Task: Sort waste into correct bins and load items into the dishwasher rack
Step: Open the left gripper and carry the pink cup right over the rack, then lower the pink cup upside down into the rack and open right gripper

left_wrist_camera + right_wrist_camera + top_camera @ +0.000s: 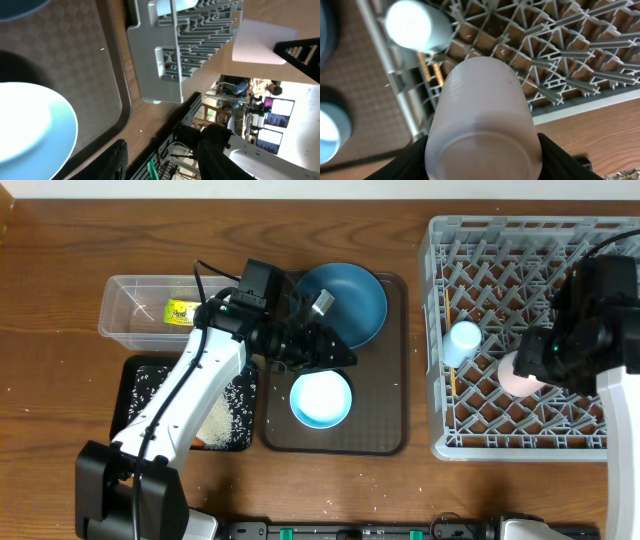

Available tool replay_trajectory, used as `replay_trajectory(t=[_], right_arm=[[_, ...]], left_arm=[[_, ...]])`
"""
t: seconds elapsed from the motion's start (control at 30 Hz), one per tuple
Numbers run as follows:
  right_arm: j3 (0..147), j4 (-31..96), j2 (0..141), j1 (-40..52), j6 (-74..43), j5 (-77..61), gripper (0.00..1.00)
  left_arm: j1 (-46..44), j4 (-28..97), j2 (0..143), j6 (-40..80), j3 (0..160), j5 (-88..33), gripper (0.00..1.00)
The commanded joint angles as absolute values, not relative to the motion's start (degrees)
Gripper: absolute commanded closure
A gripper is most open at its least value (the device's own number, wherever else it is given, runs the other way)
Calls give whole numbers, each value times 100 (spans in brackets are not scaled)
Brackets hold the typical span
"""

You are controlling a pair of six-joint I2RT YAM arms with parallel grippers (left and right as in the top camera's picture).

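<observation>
We see a dark wooden table [60, 410]. A brown tray [385, 400] lies on it, about midway between the left and right edges. A black rail [330, 531] runs along the front edge. Past the table in the left wrist view, lit screens [282, 107] glow in a cluttered room.

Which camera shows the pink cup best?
The right wrist view: the pink cup fills the picture, between the fingers. Overhead shows it small, partly under the right arm. The left wrist view catches only a pale patch that may be it.
</observation>
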State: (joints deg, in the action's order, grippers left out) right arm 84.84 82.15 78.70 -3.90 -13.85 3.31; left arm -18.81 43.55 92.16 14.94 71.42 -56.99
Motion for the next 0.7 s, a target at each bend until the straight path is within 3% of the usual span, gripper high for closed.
replay_trajectory(t=[0.0,0.27,0.67], right_arm=[[8130,7966,7887,-423,-1588,766,51],[7640,7312,7909,-567,-1588,790,54],[7489,7397,7913,-550,-1455,123,55]], left_arm=[[-1885,4392,9203,1389,7170,-5559,53],[-1885,4436,9203,1369,7170,-5559,53],[-1885,4541,9203,1328,7170,-5430,53]])
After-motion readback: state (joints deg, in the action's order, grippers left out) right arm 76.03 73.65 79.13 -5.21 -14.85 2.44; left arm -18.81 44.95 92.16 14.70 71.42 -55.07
